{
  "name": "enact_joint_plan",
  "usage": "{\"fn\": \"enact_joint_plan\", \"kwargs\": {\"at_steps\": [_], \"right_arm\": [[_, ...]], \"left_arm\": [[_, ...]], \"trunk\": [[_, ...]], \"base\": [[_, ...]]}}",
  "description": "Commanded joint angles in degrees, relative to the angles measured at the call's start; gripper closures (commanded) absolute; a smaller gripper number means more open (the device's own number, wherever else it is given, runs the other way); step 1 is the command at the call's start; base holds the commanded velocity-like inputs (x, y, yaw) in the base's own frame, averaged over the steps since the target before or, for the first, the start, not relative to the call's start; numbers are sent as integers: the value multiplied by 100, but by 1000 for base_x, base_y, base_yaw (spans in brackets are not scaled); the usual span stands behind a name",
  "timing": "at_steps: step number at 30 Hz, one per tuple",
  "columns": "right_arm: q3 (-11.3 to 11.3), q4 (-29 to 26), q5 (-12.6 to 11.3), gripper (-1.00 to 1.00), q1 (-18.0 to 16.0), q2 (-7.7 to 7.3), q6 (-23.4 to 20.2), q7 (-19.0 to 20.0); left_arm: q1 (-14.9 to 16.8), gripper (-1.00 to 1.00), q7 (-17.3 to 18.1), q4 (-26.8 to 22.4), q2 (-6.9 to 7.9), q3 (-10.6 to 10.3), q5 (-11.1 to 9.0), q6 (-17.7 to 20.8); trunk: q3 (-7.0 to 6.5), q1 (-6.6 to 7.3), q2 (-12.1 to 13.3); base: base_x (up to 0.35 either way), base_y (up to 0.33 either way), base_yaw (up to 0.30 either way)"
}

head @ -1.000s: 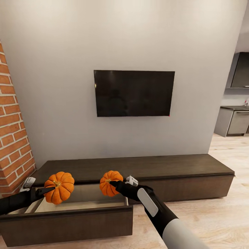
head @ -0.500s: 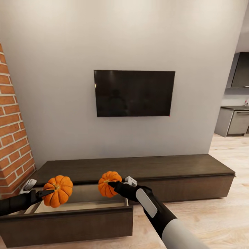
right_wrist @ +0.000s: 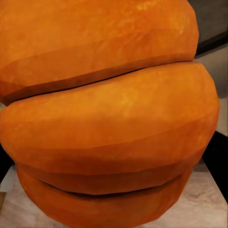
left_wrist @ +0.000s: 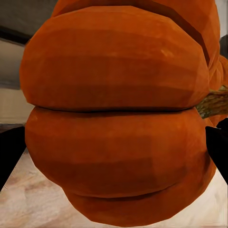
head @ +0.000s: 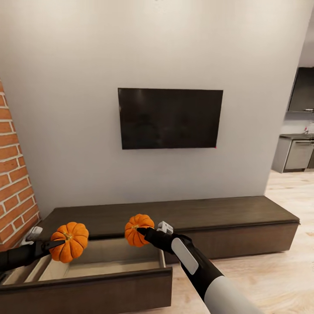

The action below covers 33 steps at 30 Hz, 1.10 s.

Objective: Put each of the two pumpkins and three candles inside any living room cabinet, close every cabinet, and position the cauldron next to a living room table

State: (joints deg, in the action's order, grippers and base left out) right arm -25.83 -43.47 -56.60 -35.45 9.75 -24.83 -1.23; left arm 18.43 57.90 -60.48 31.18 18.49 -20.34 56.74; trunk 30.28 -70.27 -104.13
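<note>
Two orange ribbed pumpkins hang over the open left drawer [head: 100,279] of the low dark-brown cabinet [head: 183,213]. My left gripper [head: 56,245] is shut on the left pumpkin [head: 69,242], above the drawer's left part. The right pumpkin [head: 137,230] sits in my right gripper [head: 141,231], which is shut on it above the drawer's back right corner. Close up, the left wrist view has its pumpkin [left_wrist: 118,114] with a brown stem at one side, and the right wrist view has the other pumpkin [right_wrist: 109,114]. The drawer's pale inside looks bare where visible. The cabinet's right front is shut.
A black TV [head: 170,117] hangs on the grey wall above the cabinet. A brick wall [head: 15,179] stands at the left. Light wood floor [head: 279,274] runs to the right toward a kitchen counter [head: 296,152].
The whole view has shifted, so the camera moved closer and the drawer looks larger. The left pumpkin sank a little lower toward the drawer. The right pumpkin has barely moved.
</note>
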Motion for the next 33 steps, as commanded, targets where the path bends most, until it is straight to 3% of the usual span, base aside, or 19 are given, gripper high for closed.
{"fn": "enact_joint_plan", "kwargs": {"at_steps": [1, 8, 17, 23, 33], "right_arm": [[-3, 1, -27, 100, -5, 1, -14, -11], [-2, 13, -27, 100, -5, 1, -6, -8], [-8, -1, -27, 100, -6, 1, 154, -27], [-273, 4, -31, 100, -9, 6, 369, -51], [-317, 0, -28, 100, -7, 1, 393, -52]], "left_arm": [[2, 100, 12, 1, 1, 5, -9, 21], [2, 100, 19, -5, 2, 6, -24, 19], [2, 100, 27, -25, 3, 14, -40, 14], [2, 100, 28, -19, 3, 14, -46, 13], [2, 100, 28, -5, 3, 23, -45, 12]], "trunk": [[-1, 0, -3], [-43, 0, -3], [-47, 0, -3], [-47, 0, -3], [-47, 0, -3]], "base": [[35, 302, -201], [1, 294, -174], [-6, 38, -15], [0, 1, 197], [17, 1, 72]]}}
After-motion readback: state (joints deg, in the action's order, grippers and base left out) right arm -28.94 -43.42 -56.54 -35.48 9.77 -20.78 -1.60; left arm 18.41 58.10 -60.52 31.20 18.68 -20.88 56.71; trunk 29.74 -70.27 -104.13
